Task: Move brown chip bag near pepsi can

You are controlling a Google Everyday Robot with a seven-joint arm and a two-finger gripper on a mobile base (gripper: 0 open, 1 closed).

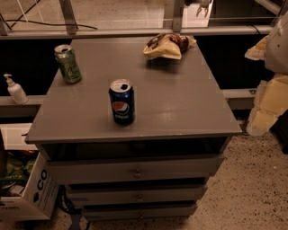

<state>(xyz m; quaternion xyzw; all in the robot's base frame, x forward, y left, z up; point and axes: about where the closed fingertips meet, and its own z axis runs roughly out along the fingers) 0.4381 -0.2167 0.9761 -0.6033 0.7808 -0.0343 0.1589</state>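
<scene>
Drawers (135, 167): nearest, stacked under the counter front, each with a small knob.
Box (31, 191): on the floor at near left, beside the drawers.
Counter (189, 103): gray, flat top.
Pepsi can (121, 102): upright near the counter's middle, toward the near edge.
Green can (68, 64): upright at far left, well apart from Pepsi can.
Chip bag (167, 45): lying at the far edge, right of centre, well apart from both cans.
Pump bottle (15, 90): on a ledge left of the counter.
End effector (203, 6): at the right edge, right of Chip bag, not touching it; apart or together, impossible to tell.
</scene>
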